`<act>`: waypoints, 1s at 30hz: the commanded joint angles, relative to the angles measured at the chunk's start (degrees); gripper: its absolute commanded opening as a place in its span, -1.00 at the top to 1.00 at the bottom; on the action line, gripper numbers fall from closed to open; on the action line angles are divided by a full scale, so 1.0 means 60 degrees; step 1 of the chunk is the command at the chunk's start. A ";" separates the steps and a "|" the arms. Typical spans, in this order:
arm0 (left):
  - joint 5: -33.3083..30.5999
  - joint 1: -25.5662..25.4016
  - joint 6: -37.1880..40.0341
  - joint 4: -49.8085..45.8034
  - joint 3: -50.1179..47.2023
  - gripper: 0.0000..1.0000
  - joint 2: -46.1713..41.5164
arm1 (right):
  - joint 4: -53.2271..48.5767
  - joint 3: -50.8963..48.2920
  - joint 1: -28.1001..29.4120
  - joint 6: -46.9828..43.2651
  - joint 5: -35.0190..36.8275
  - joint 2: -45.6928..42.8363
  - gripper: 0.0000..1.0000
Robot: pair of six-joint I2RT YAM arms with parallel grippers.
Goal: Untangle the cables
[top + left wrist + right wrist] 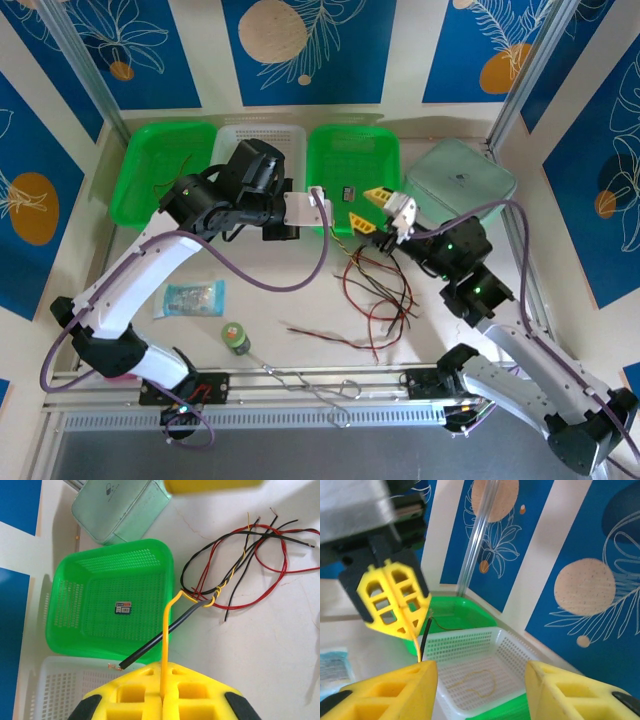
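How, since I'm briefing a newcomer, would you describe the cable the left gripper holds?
Start at the green basket beside the pale green case. Beside its rim lies a tangle of red and black cables, and one yellow cable runs from it into the shut left gripper. It alone is yellow; its neighbours are red or black.

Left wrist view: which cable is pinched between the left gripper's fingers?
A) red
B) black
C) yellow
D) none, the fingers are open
C: the yellow cable runs straight into the closed seam of the left gripper, while the black cable only passes beside it.
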 commanded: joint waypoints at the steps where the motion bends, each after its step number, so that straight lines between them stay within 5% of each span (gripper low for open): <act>1: 0.0518 -0.0034 0.0753 -0.0126 -0.0093 1.00 -0.0137 | -0.1201 0.0892 -0.0793 0.1447 -0.2006 0.0451 0.00; 6: 0.0952 -0.0024 0.2448 0.1364 -0.1495 1.00 -0.0824 | -0.3374 0.2631 -0.1840 0.2241 -0.3883 0.1463 0.00; 11: 0.1208 -0.0008 0.3600 0.2364 -0.2120 1.00 -0.0923 | -0.4229 0.3231 -0.1920 0.2615 -0.4712 0.1803 0.04; 21: 0.2003 0.0023 0.4436 0.3118 -0.2744 1.00 -0.1153 | -0.4988 0.3308 -0.2401 0.3289 -0.6649 0.2546 0.20; 30: 0.2573 0.0037 0.4301 0.3751 -0.3208 1.00 -0.1377 | -0.4812 0.3441 -0.2053 0.3030 -0.6792 0.3037 0.13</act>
